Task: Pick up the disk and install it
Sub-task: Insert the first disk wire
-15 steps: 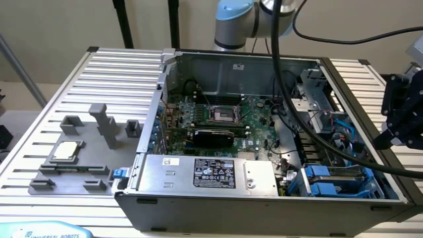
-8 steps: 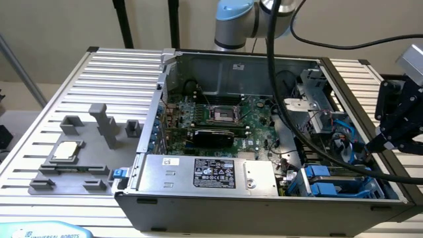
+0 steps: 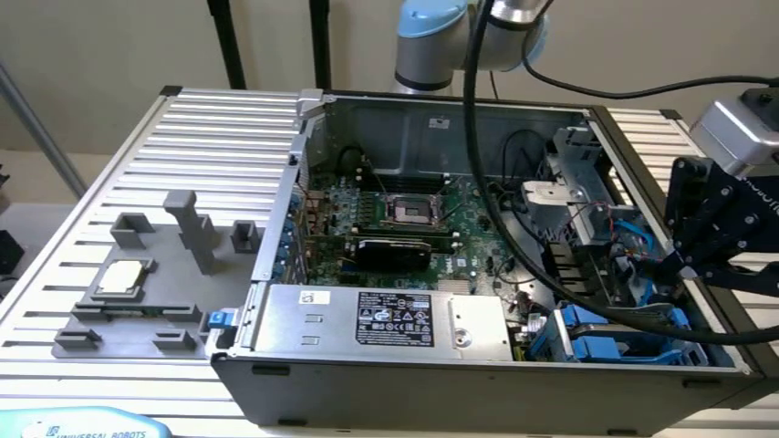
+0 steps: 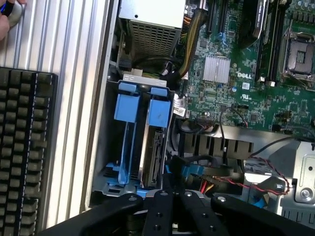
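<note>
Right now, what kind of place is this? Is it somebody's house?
Most likely a robot lab or workshop, not a house. An open computer case sits on a ribbed metal table, a robot arm rises behind it, and a keyboard lies on the table too.

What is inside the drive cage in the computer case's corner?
Two blue carriers stand side by side; the disk sits edge-on in one, the other looks empty. The gripper, jaws shut, covers one end of the drive cage.
</note>
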You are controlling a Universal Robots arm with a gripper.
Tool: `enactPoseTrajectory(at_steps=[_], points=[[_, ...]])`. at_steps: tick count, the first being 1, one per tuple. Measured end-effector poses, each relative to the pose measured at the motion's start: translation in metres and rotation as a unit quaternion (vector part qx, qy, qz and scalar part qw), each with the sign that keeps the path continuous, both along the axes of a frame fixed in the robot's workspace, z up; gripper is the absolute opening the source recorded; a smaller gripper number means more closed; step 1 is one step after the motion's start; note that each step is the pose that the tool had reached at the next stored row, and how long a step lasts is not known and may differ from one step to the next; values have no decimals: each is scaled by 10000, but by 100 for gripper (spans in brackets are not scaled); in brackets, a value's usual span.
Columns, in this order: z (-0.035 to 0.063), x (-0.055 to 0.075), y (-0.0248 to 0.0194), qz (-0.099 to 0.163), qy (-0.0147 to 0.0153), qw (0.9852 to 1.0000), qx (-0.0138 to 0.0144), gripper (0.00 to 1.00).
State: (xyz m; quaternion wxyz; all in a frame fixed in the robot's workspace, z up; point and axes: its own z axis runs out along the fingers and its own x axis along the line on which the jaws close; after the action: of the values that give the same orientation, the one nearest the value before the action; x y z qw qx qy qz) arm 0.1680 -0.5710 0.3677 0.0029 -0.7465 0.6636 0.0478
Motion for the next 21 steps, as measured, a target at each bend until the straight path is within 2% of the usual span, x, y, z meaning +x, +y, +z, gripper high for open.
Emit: enactPoseTrajectory(at_steps=[7, 10, 11, 12, 14, 15, 17, 19, 21], points=[[-87, -17, 131, 57, 0, 10000, -8, 11], [-95, -31, 159, 80, 0, 10000, -22, 12], [-95, -42, 160, 87, 0, 10000, -24, 18], [-96, -59, 160, 93, 0, 10000, -25, 24], [-96, -114, 161, 102, 0, 9999, -25, 24], [-97, -140, 160, 105, 0, 9999, -25, 31], [-97, -161, 147, 105, 0, 9999, -26, 31], [-98, -161, 104, 106, 0, 9999, -26, 31], [-100, -157, 36, 106, 0, 9999, -18, 31]])
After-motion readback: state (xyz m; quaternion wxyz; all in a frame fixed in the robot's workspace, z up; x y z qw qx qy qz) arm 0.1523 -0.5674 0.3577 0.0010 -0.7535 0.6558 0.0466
